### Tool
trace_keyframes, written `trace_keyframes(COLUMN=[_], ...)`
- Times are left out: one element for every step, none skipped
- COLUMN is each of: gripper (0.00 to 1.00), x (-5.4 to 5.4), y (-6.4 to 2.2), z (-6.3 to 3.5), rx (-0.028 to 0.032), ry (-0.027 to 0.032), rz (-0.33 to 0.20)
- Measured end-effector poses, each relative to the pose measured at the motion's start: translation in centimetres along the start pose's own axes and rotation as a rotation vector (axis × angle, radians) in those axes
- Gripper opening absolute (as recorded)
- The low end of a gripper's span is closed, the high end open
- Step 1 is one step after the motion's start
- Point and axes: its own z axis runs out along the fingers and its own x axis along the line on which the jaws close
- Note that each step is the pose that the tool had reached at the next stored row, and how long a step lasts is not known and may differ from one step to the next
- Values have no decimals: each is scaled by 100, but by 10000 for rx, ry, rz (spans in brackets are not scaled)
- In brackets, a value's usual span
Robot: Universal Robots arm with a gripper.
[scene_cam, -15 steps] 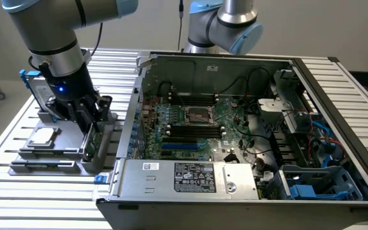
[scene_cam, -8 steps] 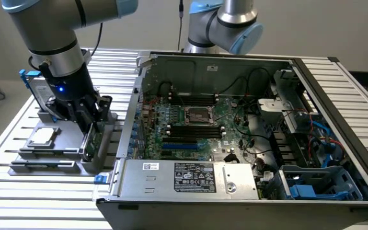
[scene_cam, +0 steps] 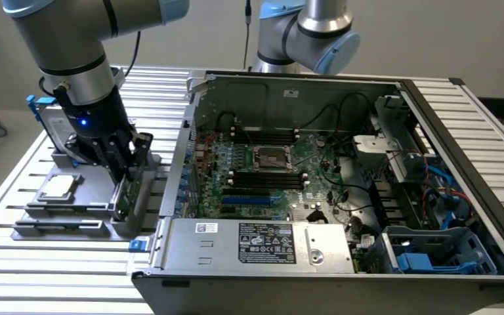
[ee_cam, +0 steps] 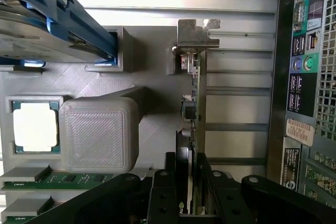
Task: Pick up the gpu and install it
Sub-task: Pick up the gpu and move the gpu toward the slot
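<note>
Black pincer point(ee_cam: 187, 167) pinches the thin, green-boarded gpu point(ee_cam: 192, 106) upright in its ribbed grey holder point(ee_cam: 100, 135).

Arm point(scene_cam: 79, 75) low over upright gpu point(scene_cam: 121, 195)

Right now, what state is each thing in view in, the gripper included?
gpu: upright on edge in the grey holder, not installed.
gripper: lowered onto the gpu.
computer case: side open, motherboard exposed.
hard drive: standing in the holder.
square chip: lying flat in its recess.
</note>
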Motion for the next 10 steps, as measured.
trace_keyframes(gripper=[27,27,27,27,27,27,27,27,27,27], x=[0,0,0,0,0,0,0,0,-1,-1], y=[0,0,0,0,0,0,0,0,0,0], z=[0,0,0,0,0,0,0,0,0,0], rx=[0,0,0,0,0,0,0,0,0,0], ry=[0,0,0,0,0,0,0,0,0,0], rz=[0,0,1,0,0,0,1,1,1,2])
